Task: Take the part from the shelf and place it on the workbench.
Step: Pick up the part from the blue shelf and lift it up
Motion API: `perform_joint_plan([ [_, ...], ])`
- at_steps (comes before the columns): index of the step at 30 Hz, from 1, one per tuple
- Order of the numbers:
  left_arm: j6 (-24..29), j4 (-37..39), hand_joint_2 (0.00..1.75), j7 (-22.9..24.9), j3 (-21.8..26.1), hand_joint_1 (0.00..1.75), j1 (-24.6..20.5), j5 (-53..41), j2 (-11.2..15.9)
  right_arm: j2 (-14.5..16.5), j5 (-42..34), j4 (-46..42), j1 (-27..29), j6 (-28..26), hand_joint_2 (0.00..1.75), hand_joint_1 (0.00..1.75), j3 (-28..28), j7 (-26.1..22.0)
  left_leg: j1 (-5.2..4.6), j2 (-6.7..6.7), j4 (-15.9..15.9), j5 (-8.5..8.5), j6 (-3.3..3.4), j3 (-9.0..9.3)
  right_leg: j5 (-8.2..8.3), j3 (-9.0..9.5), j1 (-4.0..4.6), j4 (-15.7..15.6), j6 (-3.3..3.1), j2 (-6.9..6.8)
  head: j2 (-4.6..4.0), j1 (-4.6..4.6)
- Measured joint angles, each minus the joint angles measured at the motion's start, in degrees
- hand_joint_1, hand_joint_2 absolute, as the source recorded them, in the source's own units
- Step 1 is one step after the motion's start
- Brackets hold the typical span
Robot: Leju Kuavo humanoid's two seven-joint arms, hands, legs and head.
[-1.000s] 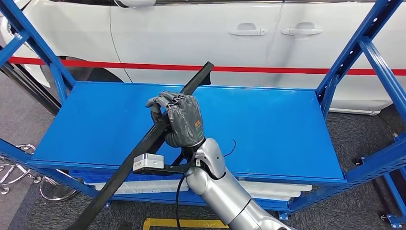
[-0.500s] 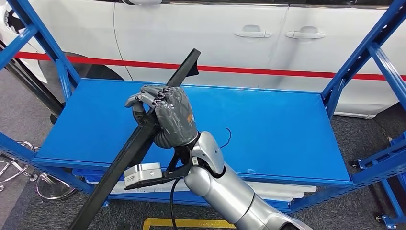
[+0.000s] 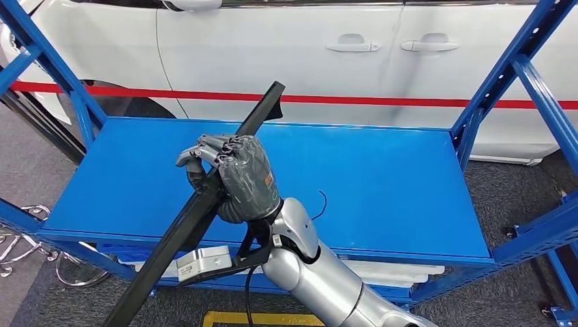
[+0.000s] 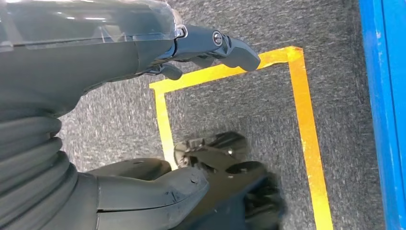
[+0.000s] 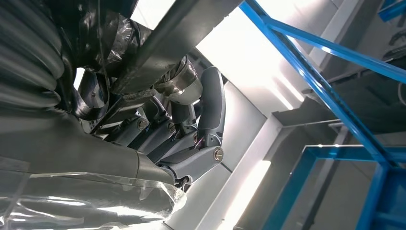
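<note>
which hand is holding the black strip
The right hand grips the long black strip above the blue shelf; the left hand hangs over the floor.

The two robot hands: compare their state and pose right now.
The right hand grips the long black trim strip above the blue metal shelf; the left hand holds nothing. The right hand's fingers wrap around the strip; the left hand's fingers lie loose over grey carpet with yellow floor tape. Both wear grey ribbed covers.

Long black strip-shaped part (image 3: 198, 218), tilted diagonally, gripped mid-length by right hand (image 3: 235, 177), raised above blue shelf (image 3: 382, 177)
</note>
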Motion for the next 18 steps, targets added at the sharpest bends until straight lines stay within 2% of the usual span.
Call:
perform_joint_plan([
  [2,-0.9,0.0,1.75,-0.1,0.1,0.0,0.0,0.4,0.0,0.0,-0.1,0.0,0.4,-0.2,1.75,1.75,0.0,-0.4,-0.17,-0.03,-6.8,2.53,0.47,3.31,-0.16,-0.04,0.12,0.2,0.32,0.09,-0.01,0.0],
  [3,-1.5,0.0,1.75,0.0,0.2,0.0,0.0,0.4,0.1,-0.1,-0.2,0.1,0.8,-0.3,1.75,1.75,0.0,-0.7,-0.32,-0.07,-8.6,2.87,0.72,4.14,-0.17,-0.11,0.17,0.3,0.57,0.09,-0.01,0.01],
  [5,-2.6,0.0,1.75,0.2,0.3,0.0,0.2,0.3,0.5,-0.1,-0.2,0.2,1.6,-0.5,1.75,1.75,0.0,-1.1,-0.62,-0.15,-9.5,2.82,1.2,4.38,-0.07,-0.2,0.21,0.2,1.13,0.08,-0.01,0.01],
  [7,-3.1,0.0,1.75,0.5,0.3,0.0,0.4,0.3,1.0,-0.1,-0.3,0.2,2.2,-0.7,1.75,1.75,0.0,-1.4,-0.35,-0.1,-9.9,3.18,1.94,4.55,-0.54,-0.34,0.18,0.6,1.71,0.04,-0.01,0.01],
  [8,-3.1,0.0,1.75,0.6,0.3,0.0,0.4,0.3,1.1,-0.1,-0.3,0.2,2.3,-0.8,1.75,1.75,0.0,-1.6,-0.2,-0.04,-10.2,3.36,2.33,4.65,-1.51,-0.88,0.17,1.9,1.95,0.02,-0.01,0.01],
  [9,-3.2,0.0,1.75,0.7,0.4,0.0,0.4,0.3,1.2,-0.1,-0.4,0.2,2.5,-0.9,1.75,1.75,0.0,-1.7,-0.07,0.01,-10.4,3.49,2.65,4.73,-3.11,-2.0,0.11,4.5,2.16,-0.01,-0.01,0.02],
  [11,-3.1,0.0,1.75,0.9,0.6,0.0,0.4,0.4,1.5,-0.2,-0.5,0.3,3.0,-1.0,1.75,1.75,0.0,-1.8,-0.13,0.04,-10.4,3.5,2.9,4.74,-6.67,-5.41,-0.03,11.8,2.47,-0.02,0.0,0.02],
  [12,-3.1,0.0,1.75,0.9,0.7,0.0,0.4,0.4,1.6,-0.3,-0.7,0.4,3.4,-1.1,1.75,1.75,0.0,-1.9,-0.14,0.04,-10.3,3.47,2.93,4.74,-7.58,-6.82,-0.1,14.8,2.58,-0.03,0.0,0.03],
  [13,-3.2,0.0,1.75,0.9,0.7,0.0,0.4,0.6,1.7,-0.4,-0.9,0.5,3.7,-1.1,1.75,1.75,0.0,-1.9,-0.14,0.02,-10.3,3.43,2.93,4.75,-7.36,-7.35,-0.18,15.8,2.63,-0.03,0.0,0.02],
  [14,-3.2,0.0,1.75,1.0,0.8,0.0,0.4,0.8,1.7,-0.4,-1.1,0.6,4.0,-1.1,1.75,1.75,0.0,-2.1,-0.14,-0.01,-10.2,3.38,2.88,4.77,-6.11,-6.81,-0.25,14.6,2.61,-0.04,0.0,0.02],
  [16,-3.3,0.0,1.75,1.8,0.9,0.0,0.5,1.4,1.7,-0.4,-1.9,0.6,4.5,-1.1,1.75,1.75,0.1,-2.8,-0.14,-0.1,-9.9,3.2,2.65,4.79,-2.32,-3.36,-0.35,7.5,2.28,-0.05,-0.01,0.02],
  [18,-3.3,0.0,1.75,3.3,1.3,0.0,0.5,1.9,1.8,-0.4,-3.0,0.7,5.2,-1.2,1.75,1.75,0.2,-3.7,-0.35,-0.15,-9.3,3.07,2.17,4.54,-0.32,-0.69,-0.15,1.8,1.86,-0.01,-0.01,0.01],
])
